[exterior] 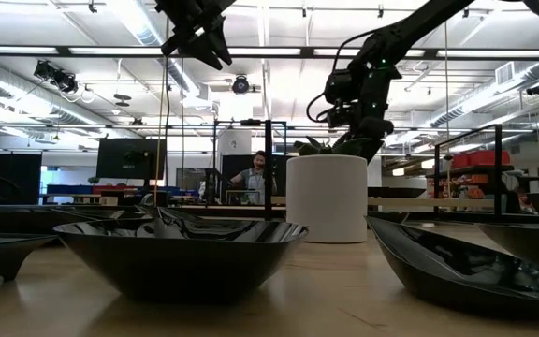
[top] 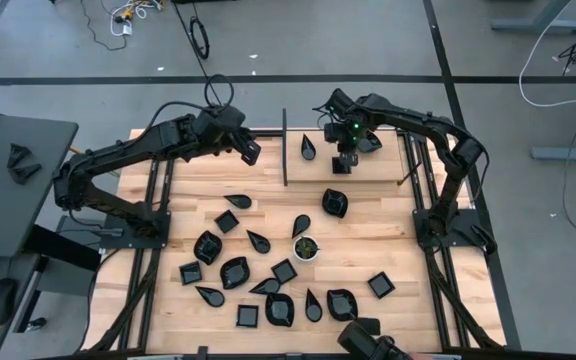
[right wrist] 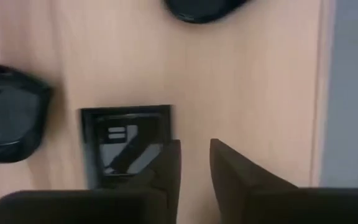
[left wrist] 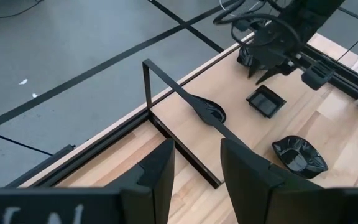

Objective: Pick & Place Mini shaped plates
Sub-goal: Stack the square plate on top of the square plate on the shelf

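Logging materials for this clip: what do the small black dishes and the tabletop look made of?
Square dish: glossy black, probably glazed ceramic or hard plastic; ceiling lights reflect in it. Tabletop: pale wood with visible planks and grain, matte.

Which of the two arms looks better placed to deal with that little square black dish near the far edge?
The right. Its end effector hangs directly over the square dish, fingers slightly parted and empty. The left end effector hovers left of the upright black divider, empty too.

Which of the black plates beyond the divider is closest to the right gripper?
The square plate: it lies directly below the right gripper. The teardrop plate sits by the divider, and the rounded plate is farther forward toward the pile.
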You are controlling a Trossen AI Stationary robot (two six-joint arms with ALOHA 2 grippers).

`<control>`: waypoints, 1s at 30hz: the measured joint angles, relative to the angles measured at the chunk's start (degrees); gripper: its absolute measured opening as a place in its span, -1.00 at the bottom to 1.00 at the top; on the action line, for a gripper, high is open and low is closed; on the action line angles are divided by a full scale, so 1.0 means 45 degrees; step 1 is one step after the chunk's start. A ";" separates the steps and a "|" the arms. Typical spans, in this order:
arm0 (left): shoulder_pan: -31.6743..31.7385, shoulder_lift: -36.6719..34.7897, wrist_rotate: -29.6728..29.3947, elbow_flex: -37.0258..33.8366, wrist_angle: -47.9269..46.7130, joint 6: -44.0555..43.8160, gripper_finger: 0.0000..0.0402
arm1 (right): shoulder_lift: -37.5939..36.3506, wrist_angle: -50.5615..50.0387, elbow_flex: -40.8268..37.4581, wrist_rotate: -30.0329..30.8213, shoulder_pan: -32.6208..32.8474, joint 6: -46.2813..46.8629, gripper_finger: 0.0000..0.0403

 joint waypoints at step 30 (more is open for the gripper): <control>0.0000 0.0000 0.0000 0.0000 -0.0005 -0.0034 -0.33 | -0.2080 0.2469 -0.4655 -0.1205 0.1681 0.3722 -0.96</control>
